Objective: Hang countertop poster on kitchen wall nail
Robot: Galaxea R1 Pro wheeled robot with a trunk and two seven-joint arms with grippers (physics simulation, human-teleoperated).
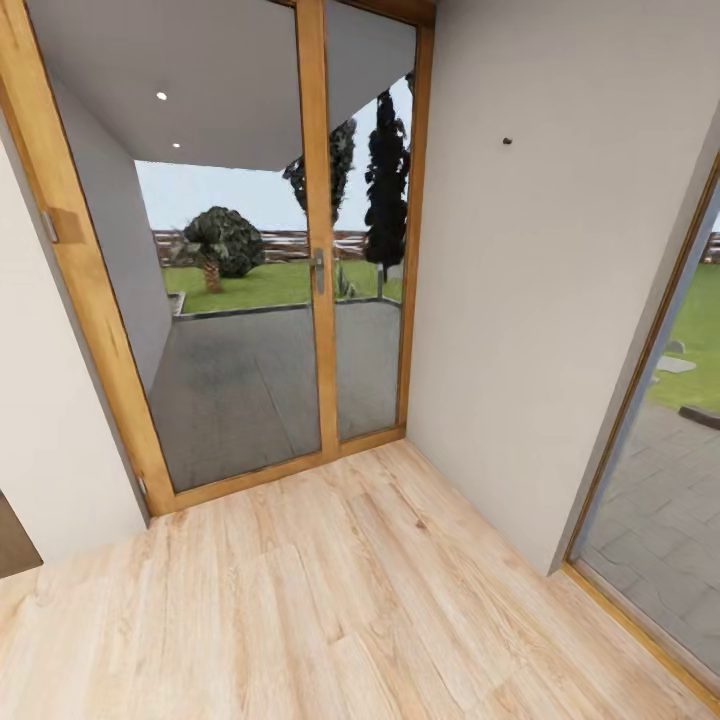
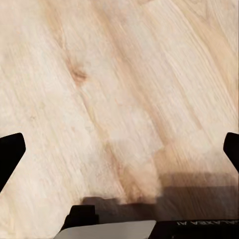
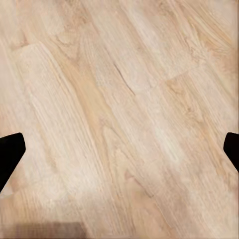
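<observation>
Though facing a corner with the nail (image 1: 507, 140) high on the pale right wall (image 1: 500, 330), carries nothing to hang on it yet. Left gripper (image 2: 119, 149): fingertips wide apart, pointing down at bare wood floor (image 2: 124, 74). Right gripper (image 3: 119, 149): likewise spread, nothing between. Cannot tell where the poster or the countertop lies from this spot; probably somewhere behind or aside.

Main hazards, judged from here:
- Driving on into the glass doors (image 1: 250, 300) far ahead, or clipping the second glass pane (image 1: 660, 480) at near right while turning the base.
- Losing track of that tiny peg once turned away, being a mere dot on a plain wall.
- Later, reaching that high with a framed sheet, missing the peg and dropping it to the floor.

Best to note the nail's place beside the door frame before heading off.
</observation>
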